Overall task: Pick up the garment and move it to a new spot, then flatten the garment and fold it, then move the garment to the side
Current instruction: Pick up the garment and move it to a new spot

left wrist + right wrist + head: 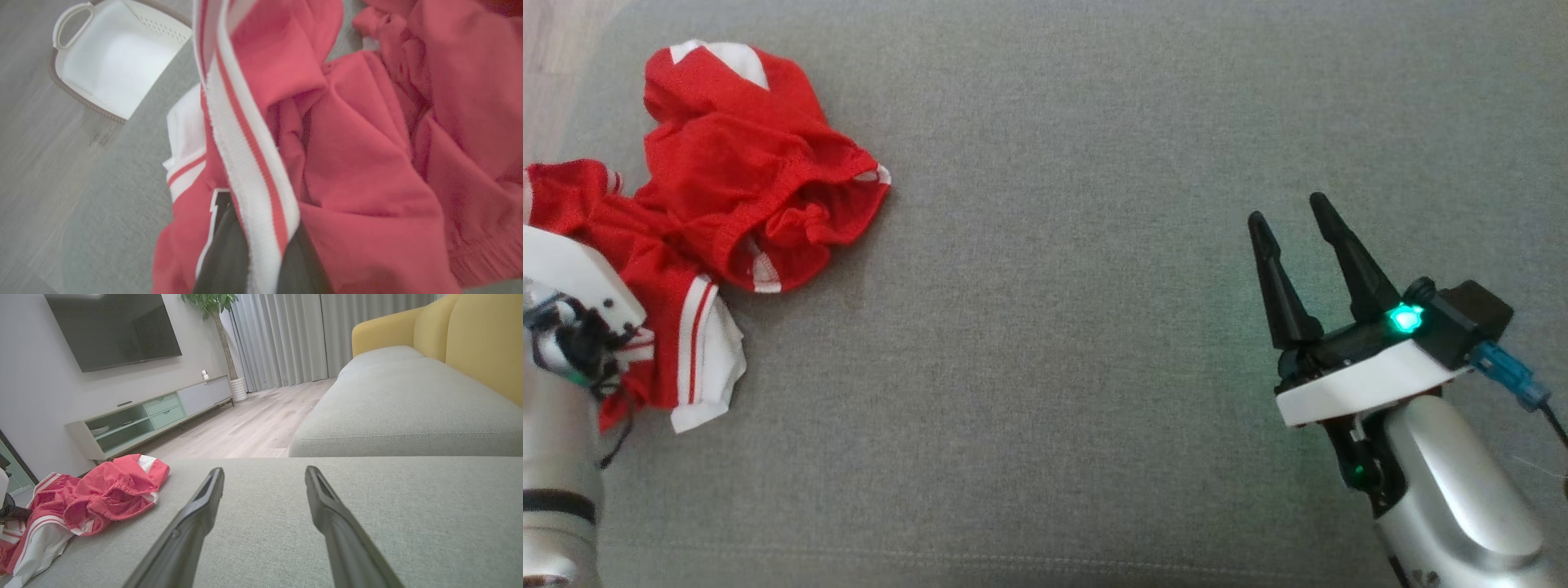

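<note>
Picking up looks the step in hand: on the grey cushion (1094, 367) the red garment (752, 188) lies crumpled at the left. The right gripper (1288, 208) hovers well apart, jaws spread wide, empty. The left gripper (261, 232) pinches the striped band (245, 163), plain in its wrist view, at the left edge from the head; next, lift clear and carry to bare cushion

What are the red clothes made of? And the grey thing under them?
The red garment looks like thin, matte sports mesh: fine dotted texture, soft crumples. Its white striped trim looks ribbed knit. The grey cushion seems woven upholstery cloth, flecked and matte.
</note>
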